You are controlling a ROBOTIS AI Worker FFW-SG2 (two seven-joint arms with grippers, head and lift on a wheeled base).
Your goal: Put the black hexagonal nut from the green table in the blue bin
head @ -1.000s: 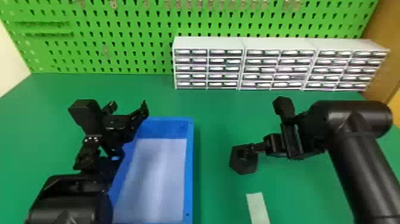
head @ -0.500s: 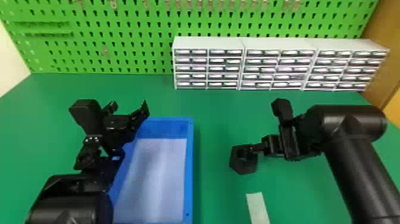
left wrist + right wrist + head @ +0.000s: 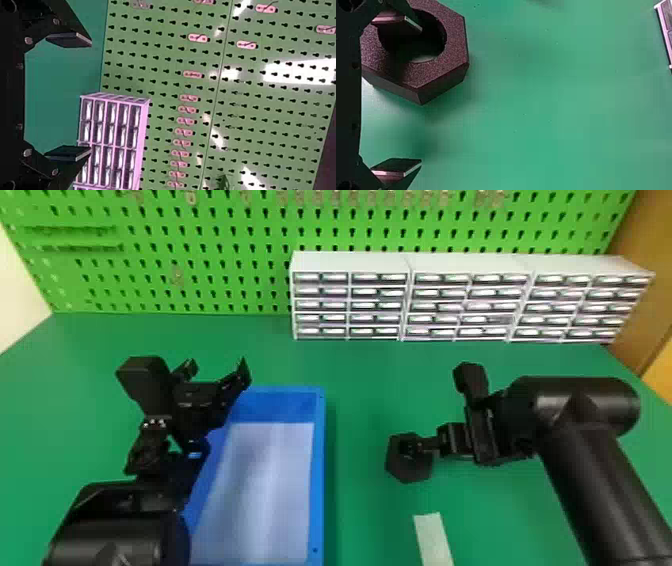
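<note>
Pincer [image 3: 465,452] on the right is spread, one finger by the black nut [image 3: 410,470].

Black hexagonal nut [image 3: 411,468]: one
Blue bin [image 3: 320,470]: one
Green table [image 3: 365,390]: one
Drawer cabinets [image 3: 467,300]: three
Pegboard wall [image 3: 210,262]: one
Pale strip [image 3: 432,540]: one
Black arms [image 3: 595,490]: two
Grippers [image 3: 217,366]: two

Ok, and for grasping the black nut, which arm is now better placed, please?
The right, I would judge. The right gripper is open, with one finger across the hole of the nut. The left gripper, also open, is at the far left corner of the blue bin, away from the nut.
</note>
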